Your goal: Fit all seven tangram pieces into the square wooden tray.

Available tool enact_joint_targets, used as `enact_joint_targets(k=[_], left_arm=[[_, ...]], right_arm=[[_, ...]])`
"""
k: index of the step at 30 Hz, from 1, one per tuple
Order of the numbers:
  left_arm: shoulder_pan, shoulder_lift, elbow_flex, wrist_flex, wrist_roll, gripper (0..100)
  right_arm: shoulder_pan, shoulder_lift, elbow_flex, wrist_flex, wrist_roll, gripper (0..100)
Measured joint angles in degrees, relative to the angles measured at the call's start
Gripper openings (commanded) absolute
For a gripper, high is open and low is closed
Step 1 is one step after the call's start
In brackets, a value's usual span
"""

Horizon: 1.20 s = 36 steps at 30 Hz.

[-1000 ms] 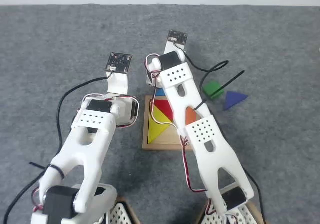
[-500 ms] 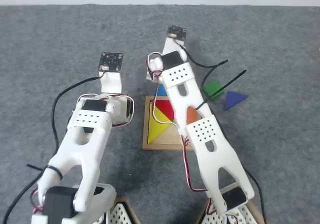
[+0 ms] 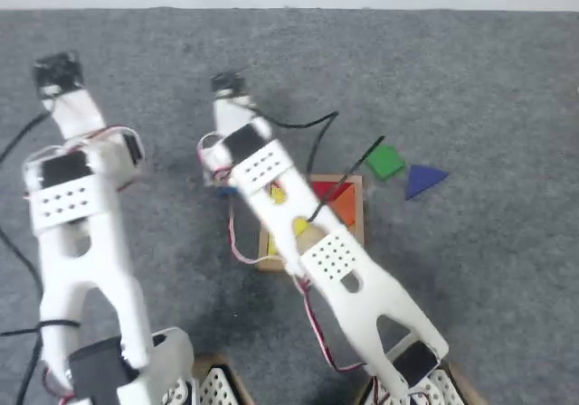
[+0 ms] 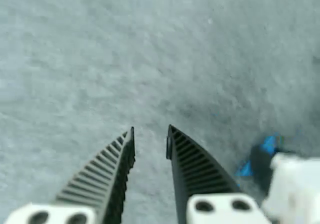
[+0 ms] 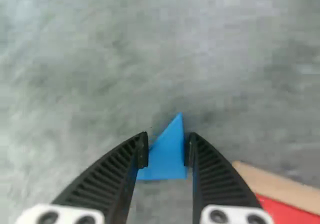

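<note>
- Step in hand, as judged: seating of the light blue triangular tangram piece in the square wooden tray. The piece sits just outside one corner of the tray, over the grey counter. Whether it rests on the counter or hangs just above it cannot be told.
- Right gripper: jaws narrowed to the width of the piece, with one toothed finger against each slanted side, pinching it. The triangle's apex points out beyond the fingertips.
- Handling note: the two held edges slope toward each other, so a hard squeeze would likely push the piece forward out of the jaws.
  - Keep the pressure moderate and raise the piece above the rim before crossing it.
  - Turn the piece until its edges run parallel to the free gap.
  - Lower it flat, and let go only once it lies flush.
- Tray contents: yellow piece, red piece and orange piece lie inside. The right arm partly covers them in the high view, so the shape of the free gap cannot be read.
- Loose stock: green square piece and dark blue triangular piece lie near each other on the counter, outside the tray on its right.
- Left gripper: jaws slightly spread with a narrow gap and nothing between them. It hangs over bare counter, well apart from the tray.
</note>
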Motion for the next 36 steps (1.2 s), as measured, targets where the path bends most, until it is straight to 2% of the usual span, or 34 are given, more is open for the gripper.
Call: enact_joint_targets(k=[4, 8, 11, 14, 17, 20, 24, 27, 32, 36], left_arm=[[-0.79, 0.00, -4.31, 3.52, -3.78, 17], [0.00, 0.00, -9.58, 11.34, -7.65, 21], [2.29, 0.00, -12.75, 17.76, -10.11, 21], [5.10, 0.00, -13.98, 22.77, -11.87, 21], [8.35, 0.09, -14.07, 25.76, -12.66, 21], [11.87, 0.09, -14.07, 27.87, -12.66, 21], [16.26, 1.23, -9.85, 25.76, -12.66, 21], [19.52, 5.80, -4.04, 20.04, -14.42, 21], [25.14, 15.74, 0.79, 10.46, -15.65, 21], [25.76, 22.42, 0.53, 5.63, -14.24, 21]], right_arm=[[-1.58, -6.07, 0.09, 1.76, 6.95, 13.3], [1.49, -17.05, 0.35, 8.00, 17.05, 13.3], [5.01, -27.60, 5.19, 8.53, 22.42, 13.3], [7.65, -41.41, 19.08, 8.62, 24.62, 13.3], [9.32, -57.32, 40.09, 8.62, 27.52, 13.3], [15.91, -74.11, 62.59, 8.53, 30.33, 13.3], [31.12, -96.97, 88.70, 3.87, 36.75, 13.3], [40.00, -108.31, 107.52, -2.46, 44.57, 13.3], [50.20, -110.51, 134.33, -17.14, 51.87, 13.3], [53.80, -107.43, 139.34, -25.14, 54.15, 13.6]])
